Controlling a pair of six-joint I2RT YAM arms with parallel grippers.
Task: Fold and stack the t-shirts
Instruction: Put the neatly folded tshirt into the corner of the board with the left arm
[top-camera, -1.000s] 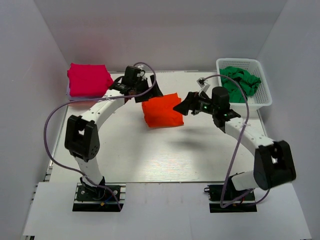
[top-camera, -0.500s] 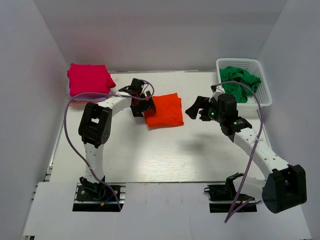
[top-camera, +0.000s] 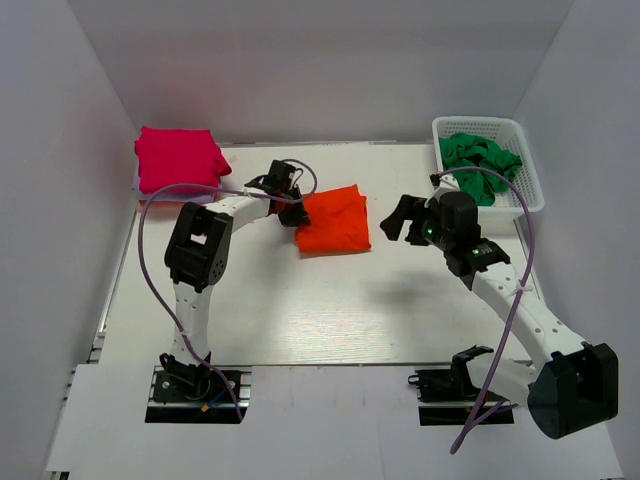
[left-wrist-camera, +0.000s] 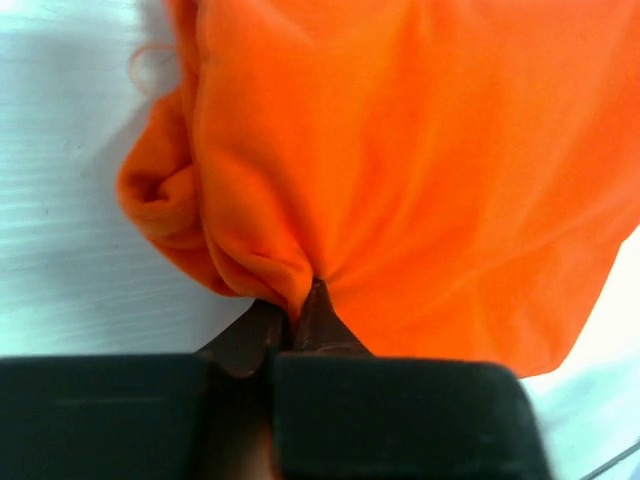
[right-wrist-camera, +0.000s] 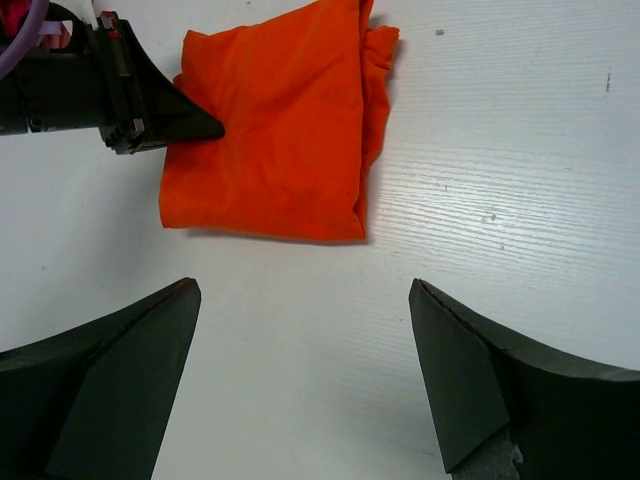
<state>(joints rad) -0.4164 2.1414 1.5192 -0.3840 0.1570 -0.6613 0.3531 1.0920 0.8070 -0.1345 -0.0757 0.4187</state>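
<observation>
**Left jaws pinching the edge of the folded orange-red t-shirt**

Overhead, the white counter (top-camera: 300, 310), finely lined in the wrist views, is boxed in by plain white walls (top-camera: 60, 200). A folded stack of magenta t-shirts (top-camera: 178, 158) lies at the far left corner. At the far right stands a white slotted plastic basket (top-camera: 528, 195) holding crumpled green t-shirts (top-camera: 482, 160). Both sit well apart from the orange-red t-shirt (top-camera: 333, 220), which lies near the middle of the counter as a soft, matt, roughly square bundle. Its layered edges show along one side in the right wrist view.

The left arm (top-camera: 215, 225) reaches in from the left, with a purple cable (top-camera: 140, 250) looping beside it. The left jaws are pressed together on a small pucker of cloth at the shirt's left edge, and creases fan out from the pinch. The right arm (top-camera: 500, 290) hangs just to the right of the shirt. The right jaws are spread wide and grip nothing, with bare counter between them and the cloth.
</observation>
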